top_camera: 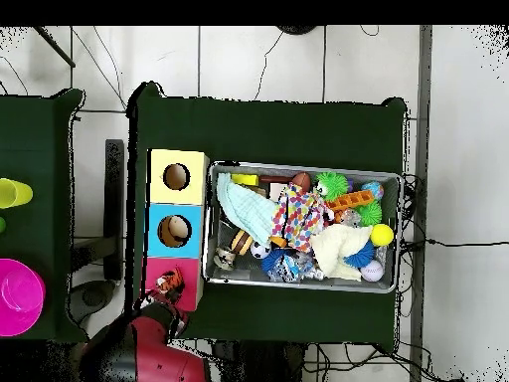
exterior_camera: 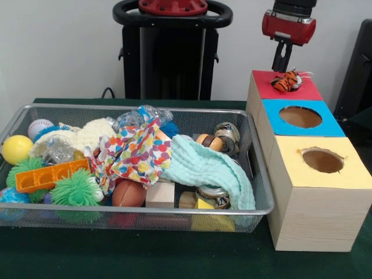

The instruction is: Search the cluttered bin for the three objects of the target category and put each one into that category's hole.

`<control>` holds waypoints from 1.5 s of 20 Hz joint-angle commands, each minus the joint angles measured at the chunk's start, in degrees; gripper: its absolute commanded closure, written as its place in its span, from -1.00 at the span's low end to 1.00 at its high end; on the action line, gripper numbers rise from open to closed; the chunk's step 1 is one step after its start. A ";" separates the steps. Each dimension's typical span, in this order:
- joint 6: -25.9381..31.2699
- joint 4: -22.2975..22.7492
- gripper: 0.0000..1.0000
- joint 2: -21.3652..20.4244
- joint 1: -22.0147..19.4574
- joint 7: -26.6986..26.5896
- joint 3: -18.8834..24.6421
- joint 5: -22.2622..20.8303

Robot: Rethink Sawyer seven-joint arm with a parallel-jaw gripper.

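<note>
On the red box [exterior_camera: 273, 88], tiger [exterior_camera: 286, 82] lies under hand [exterior_camera: 282, 65], grip unclear.

The bin [exterior_camera: 258, 168], a wide shallow basket of silver wire mesh with a metal rim, sits on the green desk [exterior_camera: 145, 256] just beside the row of wooden boxes and is heaped with toys and cloths. Of the toy animals only the orange black-striped tiger [exterior_camera: 286, 81] shows clearly: it lies on its side on the red box top [exterior_camera: 273, 90], outside the bin, over where that box's hole would be.
</note>
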 commanded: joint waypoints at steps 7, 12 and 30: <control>2.16 -5.47 1.00 -0.75 -4.75 8.10 2.37 -0.29; 0.98 -5.04 1.00 -1.40 -5.44 9.14 4.05 0.16; -0.69 -2.94 1.00 -3.60 -8.49 10.32 7.78 0.35</control>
